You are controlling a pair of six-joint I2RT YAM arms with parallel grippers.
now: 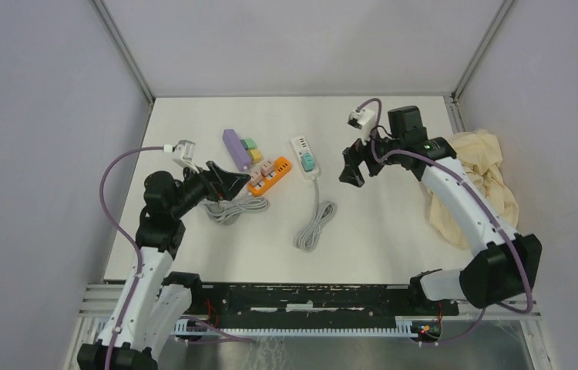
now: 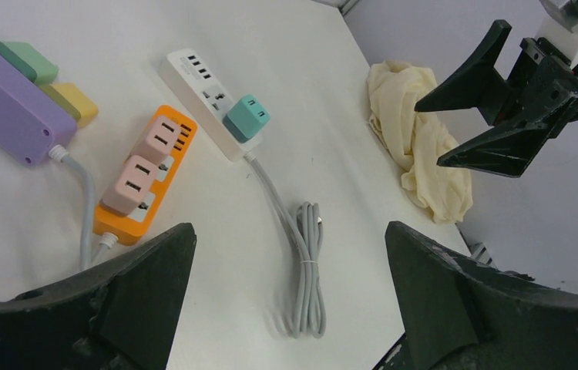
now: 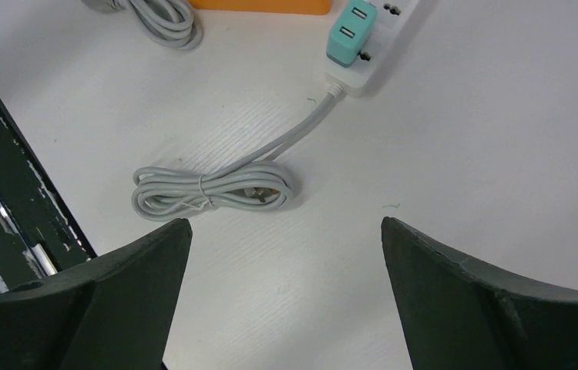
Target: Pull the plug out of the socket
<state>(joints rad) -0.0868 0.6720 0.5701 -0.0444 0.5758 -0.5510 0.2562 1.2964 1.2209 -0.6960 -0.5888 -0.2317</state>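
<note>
Task not started, as far as it shows. The teal plug (image 1: 308, 162) is seated in the white power strip (image 1: 299, 144), flat on the tabletop. It lies to the left of the right tool (image 1: 355, 171), near but not touching. In the right wrist view it sits ahead of the fingers at the top edge.

Right tool: fingers apart, empty, raised off the tabletop. Left tool (image 1: 238, 182): fingers apart, empty. The orange power strip (image 1: 274, 176) with two pink plugs (image 2: 159, 139) is just ahead of it, and the purple power strip (image 1: 233, 146) is further ahead, to its left.

The white strip's coiled cable (image 1: 313, 227) lies between the two tools, nearer the bases. A cloth (image 1: 486, 177) lies to the right of the right tool.

Which plug is meant is not stated; teal looks likeliest. Left to do: close in, probably hold the strip down, clamp the plug, pull it out.
</note>
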